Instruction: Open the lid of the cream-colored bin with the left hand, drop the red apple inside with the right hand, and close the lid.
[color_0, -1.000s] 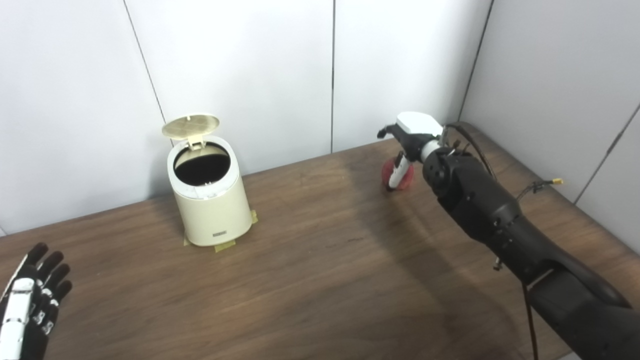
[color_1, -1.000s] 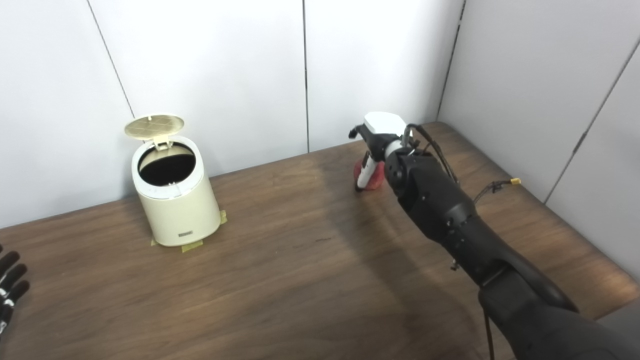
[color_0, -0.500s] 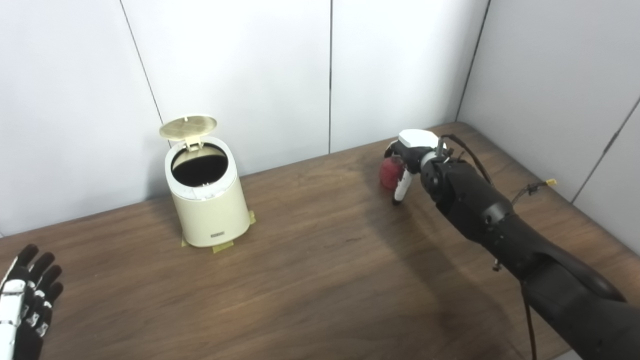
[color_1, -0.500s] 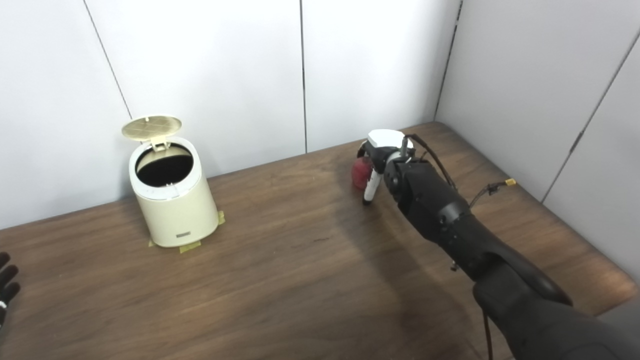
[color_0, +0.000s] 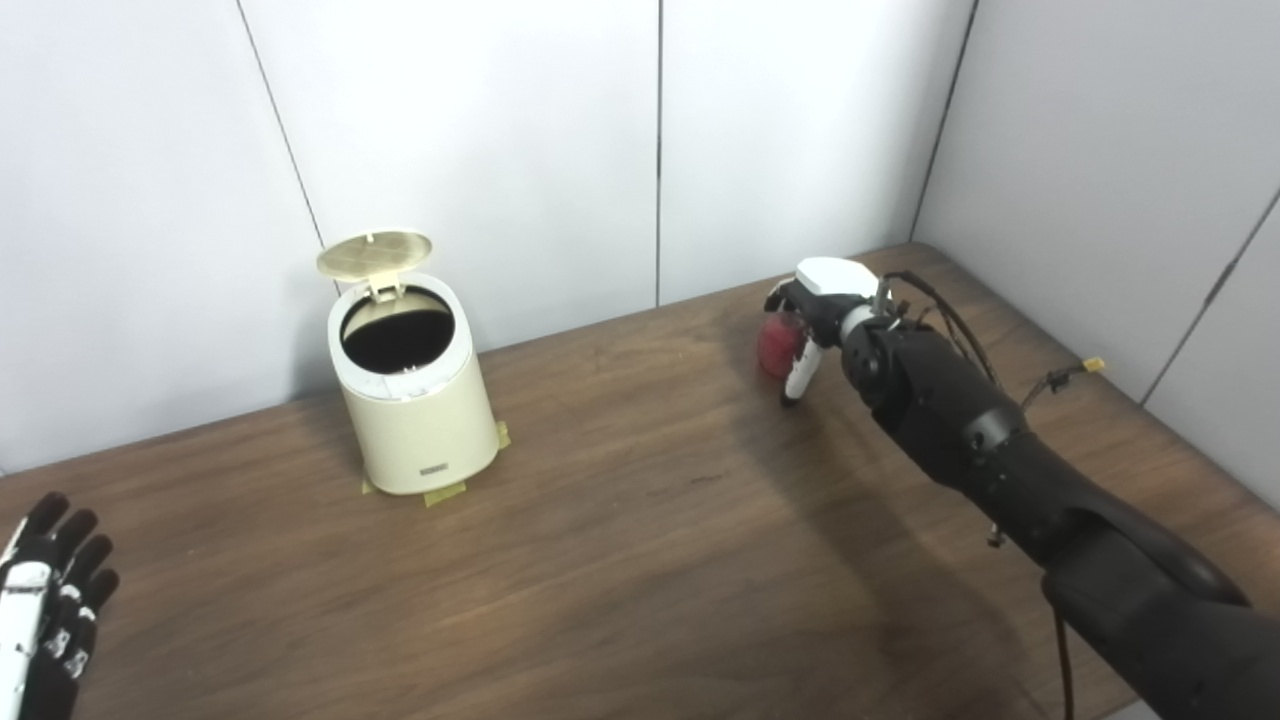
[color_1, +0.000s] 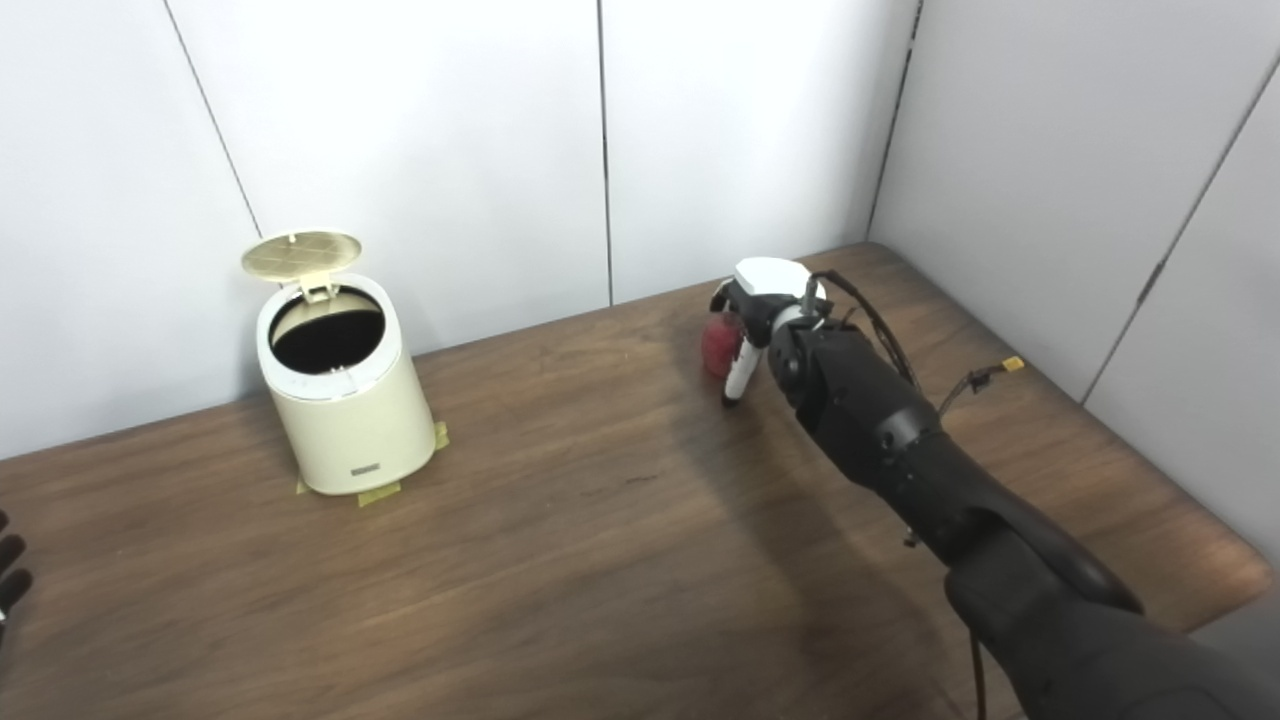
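Observation:
The cream-colored bin (color_0: 420, 420) stands at the back left of the table, its round lid (color_0: 375, 253) tipped up and the dark inside showing. The red apple (color_0: 772, 345) rests on the table at the back right. My right hand (color_0: 825, 290) arches over the apple, dark fingers curled over its top and far side. The white thumb (color_0: 797, 372) points down at the apple's near right side, and the hand is open around it. My left hand (color_0: 45, 600) lies open at the bottom left corner, fingers spread, far from the bin.
The brown wooden table (color_0: 640, 560) runs up to grey wall panels behind and on the right. Yellow tape tabs (color_0: 445, 493) hold the bin's base. A loose cable with a yellow plug (color_0: 1092, 366) hangs off my right forearm.
My right hand has come down from above the apple and now cups it. The left hand has stayed in place. The camera has shifted slightly.

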